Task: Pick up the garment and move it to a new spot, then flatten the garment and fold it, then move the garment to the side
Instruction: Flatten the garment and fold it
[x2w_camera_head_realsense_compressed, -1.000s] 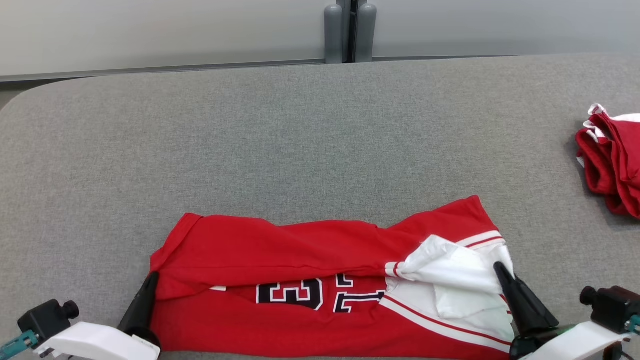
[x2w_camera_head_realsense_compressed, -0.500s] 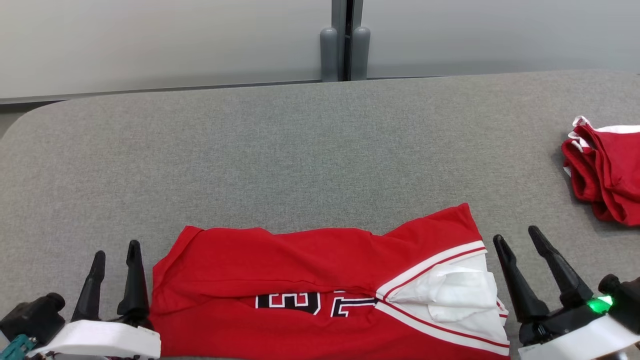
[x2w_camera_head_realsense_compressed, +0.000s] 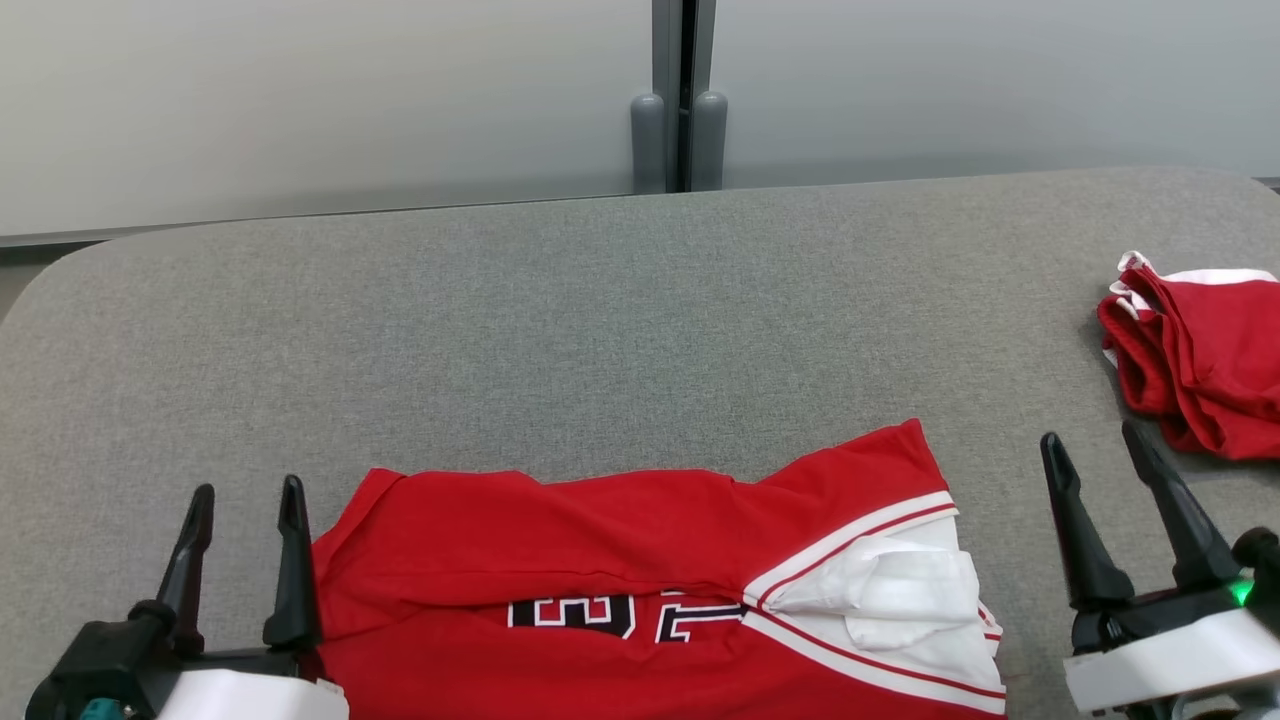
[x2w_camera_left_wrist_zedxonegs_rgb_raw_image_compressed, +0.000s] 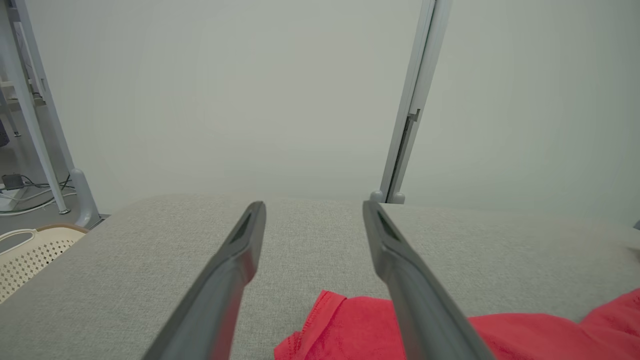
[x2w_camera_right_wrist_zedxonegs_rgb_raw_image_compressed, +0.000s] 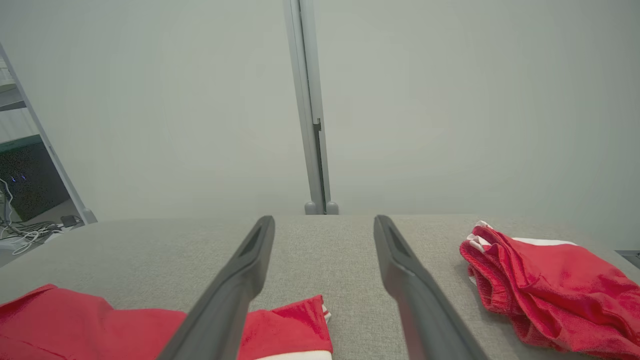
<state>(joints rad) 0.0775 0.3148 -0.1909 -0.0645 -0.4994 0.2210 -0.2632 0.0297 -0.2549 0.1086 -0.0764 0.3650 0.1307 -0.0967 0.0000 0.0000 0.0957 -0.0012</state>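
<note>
The garment (x2w_camera_head_realsense_compressed: 640, 570) is a red jersey with white trim and black-and-white numbers, lying folded over itself along the near edge of the grey table (x2w_camera_head_realsense_compressed: 600, 310). Its red corner shows in the left wrist view (x2w_camera_left_wrist_zedxonegs_rgb_raw_image_compressed: 350, 330) and its red edge in the right wrist view (x2w_camera_right_wrist_zedxonegs_rgb_raw_image_compressed: 280, 330). My left gripper (x2w_camera_head_realsense_compressed: 247, 497) stands open just left of the garment's left edge, nothing between its fingers. My right gripper (x2w_camera_head_realsense_compressed: 1092, 445) stands open to the right of the garment, apart from it and empty. Both point toward the far wall.
A second red and white garment (x2w_camera_head_realsense_compressed: 1195, 365) lies crumpled at the table's right edge, also in the right wrist view (x2w_camera_right_wrist_zedxonegs_rgb_raw_image_compressed: 545, 285). A cream perforated basket (x2w_camera_left_wrist_zedxonegs_rgb_raw_image_compressed: 30, 252) sits off the table's left side. A grey partition wall (x2w_camera_head_realsense_compressed: 400, 90) stands behind the table.
Both grippers let go of the garment's ends, opened and rose. The white flap dropped crumpled onto the garment. The head camera tilted, shifting the whole picture down.
</note>
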